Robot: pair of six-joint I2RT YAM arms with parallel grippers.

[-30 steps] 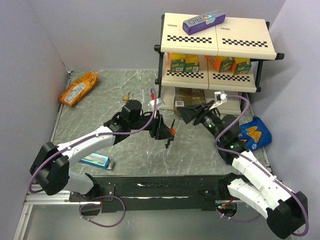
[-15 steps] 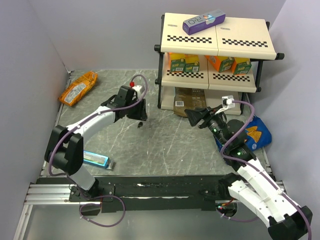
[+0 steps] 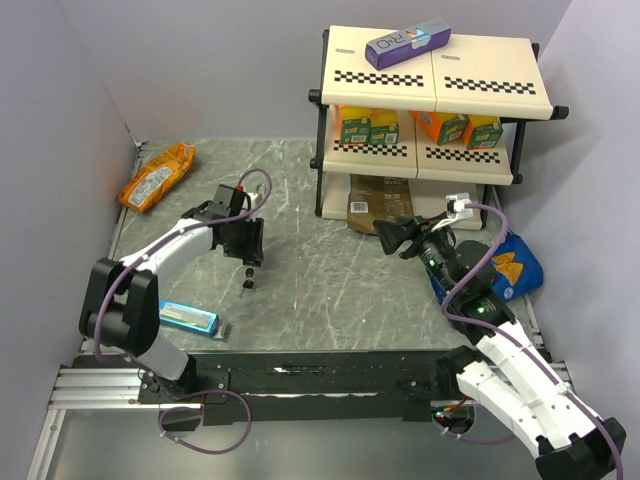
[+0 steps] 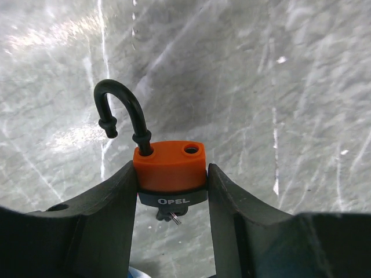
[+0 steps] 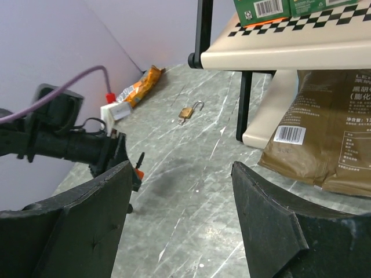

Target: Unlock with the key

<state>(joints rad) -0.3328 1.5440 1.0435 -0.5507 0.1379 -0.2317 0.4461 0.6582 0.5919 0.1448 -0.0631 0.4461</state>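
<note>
Your left tool has swung back leftward, clamped on the orange padlock, shackle open and pointing up. The key sticks from the lock's base, down toward the tabletop. Your right tool gapes empty, well apart.

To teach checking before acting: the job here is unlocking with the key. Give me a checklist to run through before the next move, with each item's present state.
1. Orange padlock clamped between the left pincer's fingers: ok.
2. Shackle released, with one end out and its hole in the body left vacant: ok.
3. Key seated in the lock: ok. It hangs just under the padlock in the top view.
4. Right pincer open with nothing between its fingers: ok.
5. Right pincer apart from the padlock and the left arm: ok.
</note>
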